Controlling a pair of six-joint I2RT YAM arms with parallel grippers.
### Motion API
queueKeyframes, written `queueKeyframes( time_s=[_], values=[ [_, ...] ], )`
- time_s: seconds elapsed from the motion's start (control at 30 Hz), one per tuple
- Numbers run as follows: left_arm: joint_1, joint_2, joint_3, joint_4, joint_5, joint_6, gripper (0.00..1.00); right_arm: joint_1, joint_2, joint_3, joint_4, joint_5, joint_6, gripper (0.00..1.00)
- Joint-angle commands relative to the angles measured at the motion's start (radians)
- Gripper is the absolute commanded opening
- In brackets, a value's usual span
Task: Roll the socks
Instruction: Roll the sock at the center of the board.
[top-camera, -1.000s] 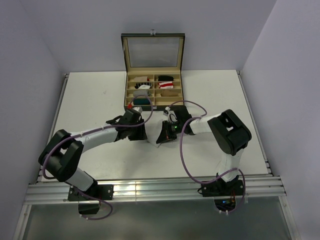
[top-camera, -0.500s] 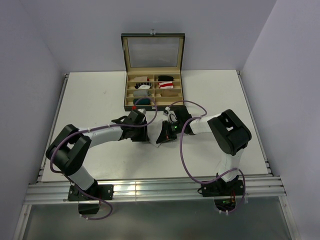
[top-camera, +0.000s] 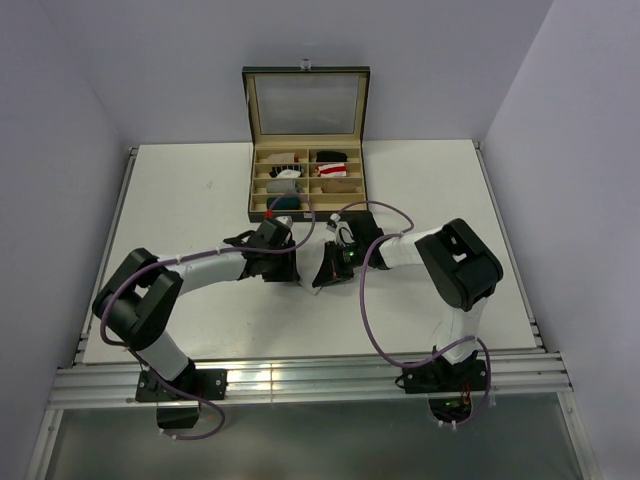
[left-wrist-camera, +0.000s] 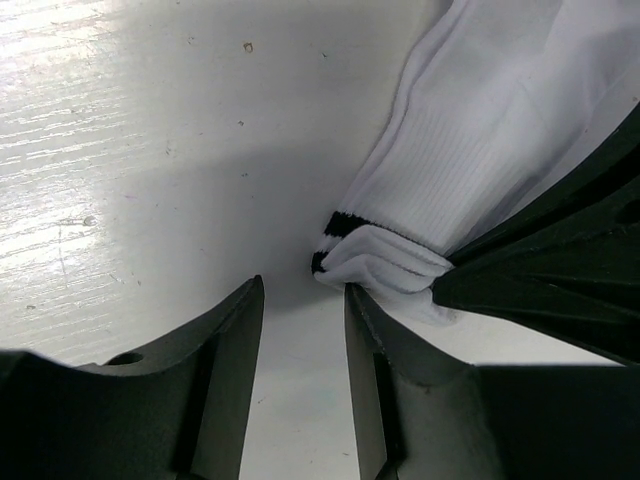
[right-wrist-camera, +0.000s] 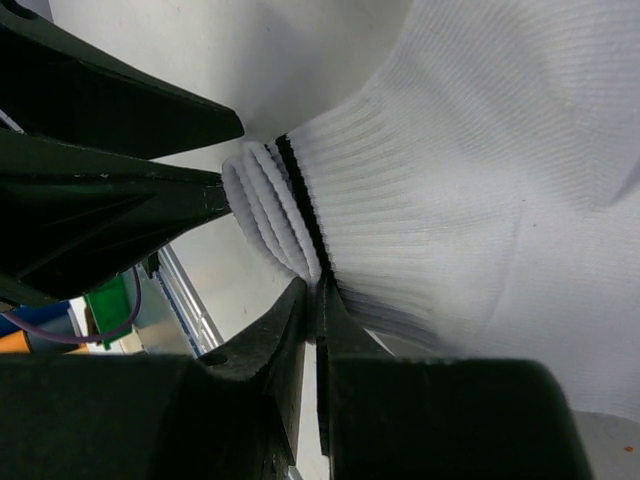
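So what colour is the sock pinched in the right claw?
The sock is white with a dark cuff stripe; right wrist view.

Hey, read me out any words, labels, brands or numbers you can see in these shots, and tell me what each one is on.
No readable text in any view.
white sock: only a dark cuff stripe, no lettering.
compartment box: no label visible; anything on its contents is too small to tell.

We see a white tabletop (top-camera: 180, 200), pale lilac walls (top-camera: 150, 70) rising behind and beside it, a metal rail (top-camera: 320, 384) along its near edge.
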Motion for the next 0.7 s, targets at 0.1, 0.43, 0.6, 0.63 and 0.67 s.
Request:
queueKeyframes(
  time_s=[0.1, 0.43, 0.6, 0.63, 0.67],
  values=[
    [-0.006, 0.041, 0.047, 0.004, -0.012, 0.019, 0.44, 0.005, 0.022, 0.009, -0.071, 0.103, -0.038, 0.11],
    [-0.009, 0.159, 0.076, -0.081, -0.023, 0.017, 0.41, 0.019, -0.02, 0.016, -0.108, 0.154, -0.061, 0.2],
    [-0.013, 0.177, 0.078, -0.098, -0.023, 0.013, 0.41, 0.03, -0.155, -0.006, -0.166, 0.259, -0.089, 0.36],
    [-0.013, 0.182, 0.08, -0.1, -0.025, 0.013, 0.41, 0.03, -0.228, -0.019, -0.166, 0.284, -0.104, 0.38],
    [-0.013, 0.183, 0.081, -0.101, -0.023, 0.011, 0.4, 0.033, -0.268, -0.032, -0.162, 0.308, -0.115, 0.39]
  ],
)
